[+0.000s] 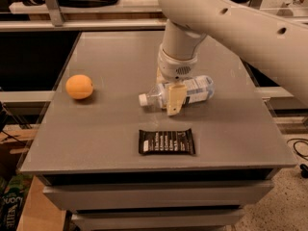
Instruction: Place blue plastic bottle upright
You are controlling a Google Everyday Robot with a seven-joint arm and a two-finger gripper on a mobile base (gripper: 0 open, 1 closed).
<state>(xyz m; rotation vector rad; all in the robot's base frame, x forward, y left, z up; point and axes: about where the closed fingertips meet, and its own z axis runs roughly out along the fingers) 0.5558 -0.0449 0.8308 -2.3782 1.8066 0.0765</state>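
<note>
The blue plastic bottle (196, 88) lies on its side near the middle of the grey table (115, 57), with its white cap pointing left. My gripper (169, 91) has come down from above and stands astride the bottle. One beige finger (175, 99) is in front of the bottle and the other shows behind it. The jaws stand open around the bottle, which rests on the table.
An orange (79, 86) sits at the left of the table. A dark snack bar (166, 142) lies near the front edge, just in front of the bottle. My white arm (250, 28) reaches in from the upper right.
</note>
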